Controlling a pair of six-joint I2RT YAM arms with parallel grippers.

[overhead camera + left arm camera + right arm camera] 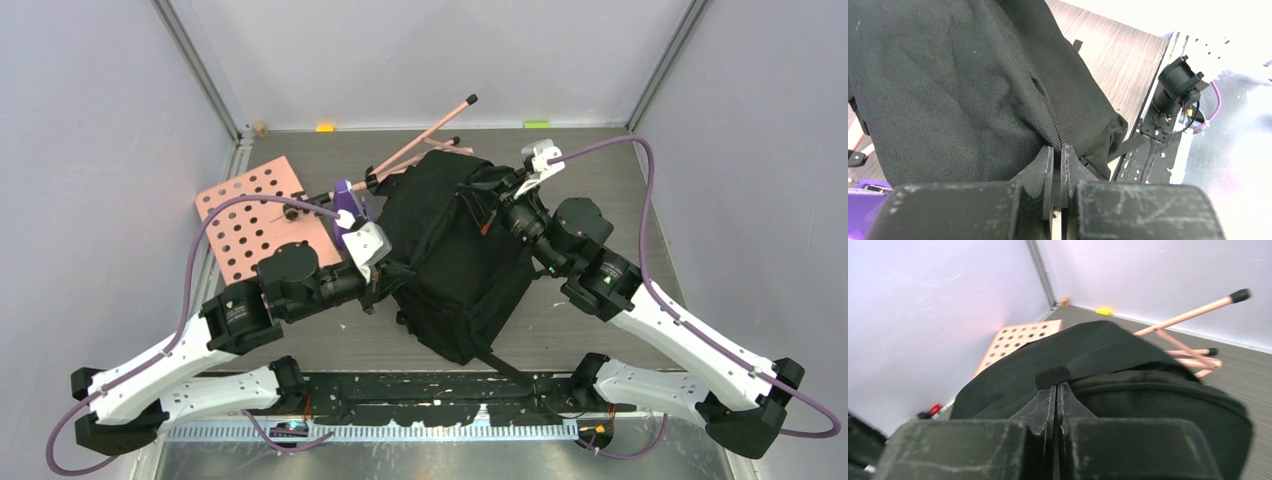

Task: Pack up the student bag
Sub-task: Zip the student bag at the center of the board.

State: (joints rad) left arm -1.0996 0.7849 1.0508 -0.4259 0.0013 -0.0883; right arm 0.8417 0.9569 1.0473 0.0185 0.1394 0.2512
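Note:
The student bag [455, 255], a large black fabric backpack, lies in the middle of the table. My left gripper [385, 282] is at its left edge. In the left wrist view the gripper [1057, 149] is shut on a fold of the bag's fabric [963, 85] right at a zipper line. My right gripper [492, 207] is at the bag's far right corner. In the right wrist view the gripper [1056, 386] is shut on a short black webbing tab [1053, 376] on the bag [1128, 390].
A pink perforated board [250, 215] lies left of the bag, with a purple object [350, 192] at its edge. Pink rods with black tips [425, 135] stick out behind the bag. The black mounting rail [430, 390] runs along the near edge. Walls close in on three sides.

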